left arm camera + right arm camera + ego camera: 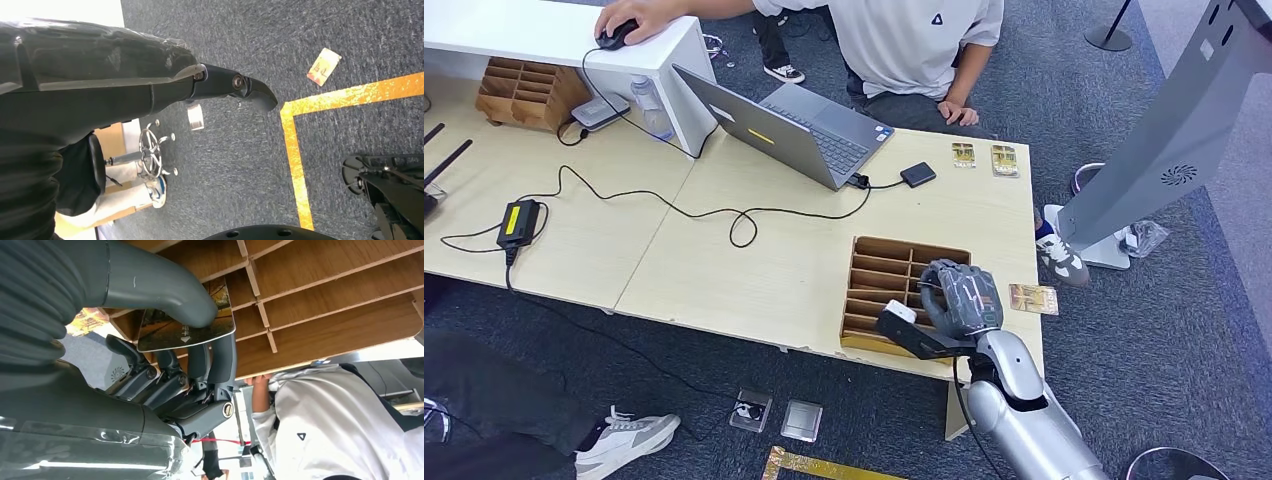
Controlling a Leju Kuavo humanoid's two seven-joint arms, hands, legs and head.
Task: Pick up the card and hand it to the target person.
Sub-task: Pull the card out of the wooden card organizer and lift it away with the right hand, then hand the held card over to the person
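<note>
Right hand [961,297] hovers over the wooden slotted organizer [879,272] at the near edge of the bench [724,260], fingers curled down over its compartments. In the right wrist view the thumb [165,290] presses a card [200,330] against the fingers beneath it, so the card is pinched and held just at the organizer's slots. Whether it is fully clear of its slot I cannot tell.

Left hand [240,87] hangs beside the body over the carpet; it holds nothing that I can see, but whether its fingers are spread or curled I cannot tell.

A person in a white shirt [914,40] sits across the bench behind a laptop [794,125]. Other cards lie on the bench, one just beside the right hand [1033,298].

Judging by this, the pick-up step is in hand. Next the card must be lifted free of the dividers without loosening the pinch, then carried across the bench toward the person, clear of the laptop and its cable.
</note>
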